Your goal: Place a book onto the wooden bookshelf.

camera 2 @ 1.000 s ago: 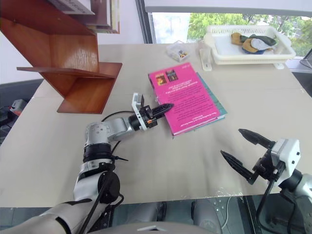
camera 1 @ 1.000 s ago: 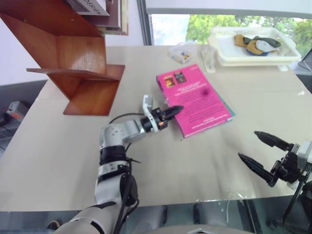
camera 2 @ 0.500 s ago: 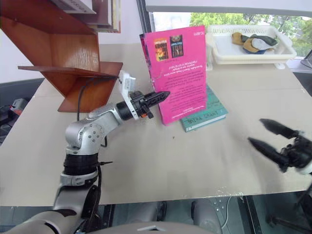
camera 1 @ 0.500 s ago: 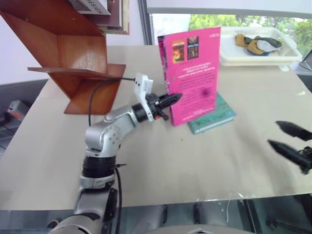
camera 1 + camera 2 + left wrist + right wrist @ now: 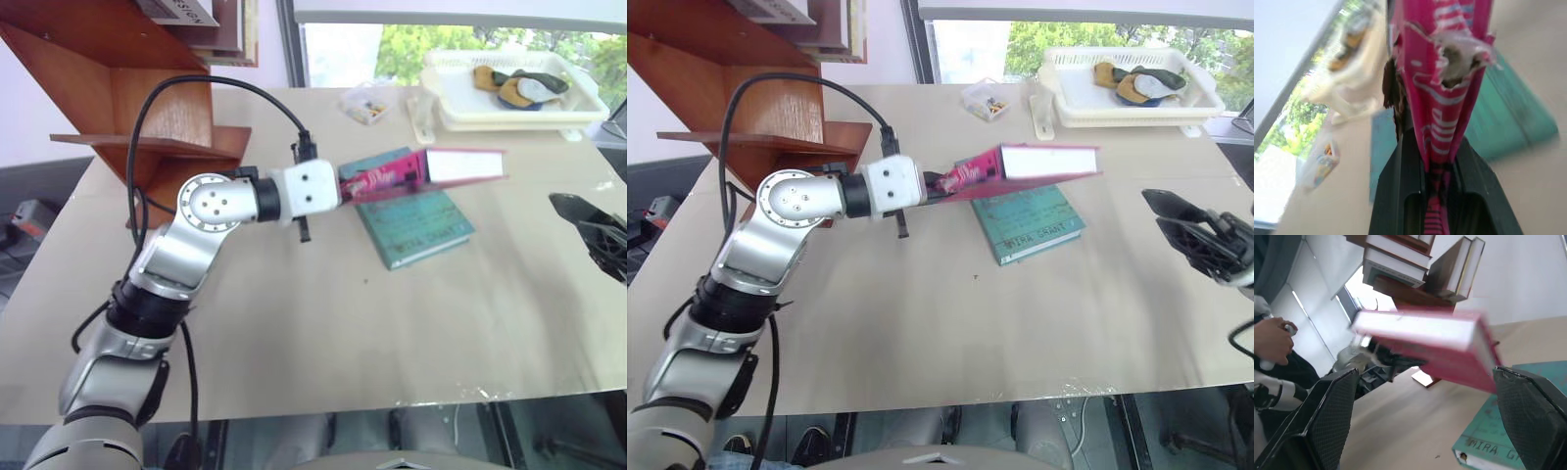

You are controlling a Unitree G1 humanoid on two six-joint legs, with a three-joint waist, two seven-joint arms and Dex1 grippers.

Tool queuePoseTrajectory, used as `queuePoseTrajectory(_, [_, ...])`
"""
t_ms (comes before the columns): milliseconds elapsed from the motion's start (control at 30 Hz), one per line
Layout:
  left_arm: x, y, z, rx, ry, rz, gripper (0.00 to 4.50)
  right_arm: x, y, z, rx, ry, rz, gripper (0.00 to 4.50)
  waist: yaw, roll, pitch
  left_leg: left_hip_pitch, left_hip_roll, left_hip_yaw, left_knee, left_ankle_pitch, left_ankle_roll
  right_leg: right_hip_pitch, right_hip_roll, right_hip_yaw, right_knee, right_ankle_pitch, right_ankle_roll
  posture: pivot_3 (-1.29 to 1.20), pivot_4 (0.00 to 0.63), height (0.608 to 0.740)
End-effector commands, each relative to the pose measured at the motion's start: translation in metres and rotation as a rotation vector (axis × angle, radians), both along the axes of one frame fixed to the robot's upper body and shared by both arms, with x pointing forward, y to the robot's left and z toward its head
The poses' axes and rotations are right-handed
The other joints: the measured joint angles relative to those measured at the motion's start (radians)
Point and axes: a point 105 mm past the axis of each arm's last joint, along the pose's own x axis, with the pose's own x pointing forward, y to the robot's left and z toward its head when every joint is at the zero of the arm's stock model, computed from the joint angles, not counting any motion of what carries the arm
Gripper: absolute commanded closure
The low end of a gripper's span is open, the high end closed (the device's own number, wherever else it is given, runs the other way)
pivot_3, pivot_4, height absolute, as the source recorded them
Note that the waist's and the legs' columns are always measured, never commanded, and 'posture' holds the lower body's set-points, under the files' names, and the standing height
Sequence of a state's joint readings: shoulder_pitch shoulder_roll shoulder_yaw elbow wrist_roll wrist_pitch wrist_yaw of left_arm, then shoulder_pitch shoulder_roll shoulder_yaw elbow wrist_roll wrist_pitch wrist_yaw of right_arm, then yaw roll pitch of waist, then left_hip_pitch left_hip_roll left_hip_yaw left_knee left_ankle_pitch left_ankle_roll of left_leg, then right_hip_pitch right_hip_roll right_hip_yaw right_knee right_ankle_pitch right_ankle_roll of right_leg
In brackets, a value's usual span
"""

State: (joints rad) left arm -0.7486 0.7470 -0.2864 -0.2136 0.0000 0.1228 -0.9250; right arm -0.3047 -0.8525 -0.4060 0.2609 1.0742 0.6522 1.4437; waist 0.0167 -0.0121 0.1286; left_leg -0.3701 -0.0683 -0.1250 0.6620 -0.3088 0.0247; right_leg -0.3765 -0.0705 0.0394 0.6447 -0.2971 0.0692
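Note:
The magenta-pink book (image 5: pixel 431 171) hangs in the air over the table, turned level, with its white page edge toward me. My left gripper (image 5: pixel 348 186) is shut on the book's near end. In the left wrist view both black fingers (image 5: pixel 1400 186) pinch the crumpled pink cover (image 5: pixel 1444 98). The wooden bookshelf (image 5: pixel 147 117) stands at the back left, behind my left arm. My right gripper (image 5: pixel 1185 227) hovers at the table's right edge, open and holding nothing. In the right wrist view its fingers spread wide on either side of the book (image 5: pixel 1425 338).
A teal-green book (image 5: pixel 416 220) lies flat on the table under the held book. A white tray (image 5: pixel 460 117) with small items sits at the back right, with a small clear box (image 5: pixel 364 106) beside it. Several books (image 5: pixel 211 29) rest on the shelf's top. A person's hand (image 5: pixel 1271 340) is at the left of the right wrist view.
The left gripper lifted the pink book off the teal one, stood it upright, then rolled it level in the air. The right gripper rose and moved farther right.

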Motion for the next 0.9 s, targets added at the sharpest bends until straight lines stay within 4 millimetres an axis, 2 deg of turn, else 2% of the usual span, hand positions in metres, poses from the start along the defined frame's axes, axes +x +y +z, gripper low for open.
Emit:
queuePoseTrajectory(33, [-0.007,0.005,0.040,0.092,-0.217,-0.034,4.47,0.002,0.004,0.002,0.006,-0.024,0.050,0.00,-0.002,0.000,0.000,-0.002,0.000,-0.001,0.003,0.000,0.000,-0.001,0.000,-0.001,0.000,0.000,0.000,0.00,0.150,0.740])
queuePoseTrajectory(133, [-0.014,0.007,0.060,0.155,-0.261,-0.084,4.47,0.009,0.010,0.002,0.019,-0.020,0.079,0.00,-0.005,0.000,0.000,-0.003,0.000,-0.001,0.005,0.000,0.000,-0.001,0.000,-0.002,0.000,0.000,0.000,0.00,0.150,0.740])
queuePoseTrajectory(267, [-0.008,0.026,0.079,0.336,-0.266,-0.021,4.47,0.018,0.012,0.003,0.019,-0.015,0.094,0.00,-0.015,0.001,0.000,-0.005,-0.001,-0.002,0.005,0.000,0.000,-0.003,0.000,-0.003,0.001,0.000,0.000,0.00,0.150,0.740])
queuePoseTrajectory(400, [-0.007,0.043,0.099,0.349,-0.237,0.067,4.47,0.024,0.006,0.015,0.011,-0.038,0.085,0.00,-0.025,0.001,0.000,-0.007,-0.002,-0.007,0.006,0.000,0.000,-0.002,0.000,-0.010,0.003,0.000,0.000,0.00,0.150,0.740])
queuePoseTrajectory(600, [-0.030,0.067,0.116,0.322,-0.127,0.154,4.47,0.018,-0.004,0.024,-0.029,-0.041,0.079,0.00,-0.038,0.002,0.000,-0.009,-0.003,-0.009,0.007,0.000,0.000,-0.004,0.000,-0.019,0.009,0.000,0.000,0.00,0.150,0.740])
queuePoseTrajectory(700, [-0.038,0.096,0.124,0.339,-0.093,0.278,4.47,0.015,-0.010,0.033,-0.033,-0.052,0.067,0.00,-0.043,0.002,0.000,-0.009,-0.003,-0.009,0.007,0.000,0.000,-0.005,-0.001,-0.022,0.012,0.000,0.000,0.00,0.150,0.740])
queuePoseTrajectory(800, [-0.043,0.135,0.140,0.374,-0.111,0.431,4.47,0.016,-0.015,0.036,-0.027,-0.045,0.053,0.00,-0.053,0.002,0.001,-0.009,-0.003,-0.009,0.007,0.000,0.000,-0.005,-0.001,-0.022,0.011,0.000,0.000,0.00,0.150,0.740])
queuePoseTrajectory(900, [-0.060,0.148,0.136,0.416,-0.049,0.437,4.47,0.017,-0.017,0.034,-0.042,-0.022,0.047,0.00,-0.060,0.003,0.002,-0.009,-0.003,-0.008,0.007,0.000,0.000,-0.005,-0.001,-0.022,0.011,0.000,0.000,0.00,0.150,0.740])
